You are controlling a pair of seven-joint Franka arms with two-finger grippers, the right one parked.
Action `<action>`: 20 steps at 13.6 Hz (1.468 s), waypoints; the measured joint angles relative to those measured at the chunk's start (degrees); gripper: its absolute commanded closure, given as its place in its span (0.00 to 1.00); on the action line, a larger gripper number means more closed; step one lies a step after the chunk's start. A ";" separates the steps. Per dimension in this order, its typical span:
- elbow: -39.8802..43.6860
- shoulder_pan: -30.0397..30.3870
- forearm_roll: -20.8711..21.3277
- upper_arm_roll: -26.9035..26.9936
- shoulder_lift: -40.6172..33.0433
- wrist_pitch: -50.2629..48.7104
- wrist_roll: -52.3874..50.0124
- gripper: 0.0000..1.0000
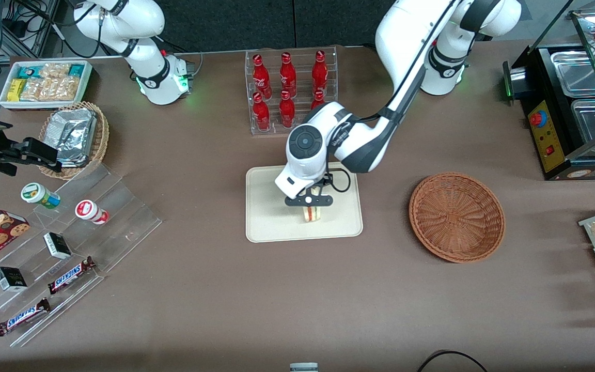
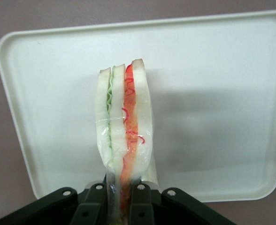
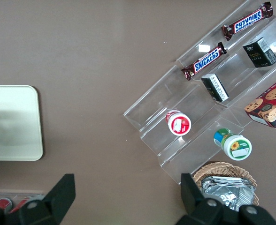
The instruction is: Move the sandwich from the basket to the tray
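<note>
we see the sandwich [image 2: 125, 126] in thin, glossy clear film, its bread soft and matt, gripped between the black matt plastic jaws of the gripper [image 1: 312, 202] above the tray [image 1: 266, 217]. the tray looks like smooth, matt cream plastic. beside the tray, toward the working arm's end, the basket [image 1: 456, 217] is rough woven reddish-brown wicker. the desk [image 1: 297, 299] carries a dull brown, faintly textured covering. farther from the front camera than the tray, red bottles [image 1: 287, 88] shine glossy in a clear acrylic rack [image 1: 334, 67].

The left arm reaches out from its base, wrist bent downward. Its claw [image 1: 311, 203] points down, fingers [image 2: 140, 206] closed on the sandwich [image 2: 124, 126], apparently gripping its middle.
</note>
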 measured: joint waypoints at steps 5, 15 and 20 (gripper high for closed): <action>0.02 -1.94 0.00 -0.05 3.16 2.24 0.19 0.33; 3.44 -1.15 0.00 1.27 -1.17 -7.25 -0.30 0.00; 4.56 10.76 0.10 2.33 -16.67 -28.90 0.48 0.00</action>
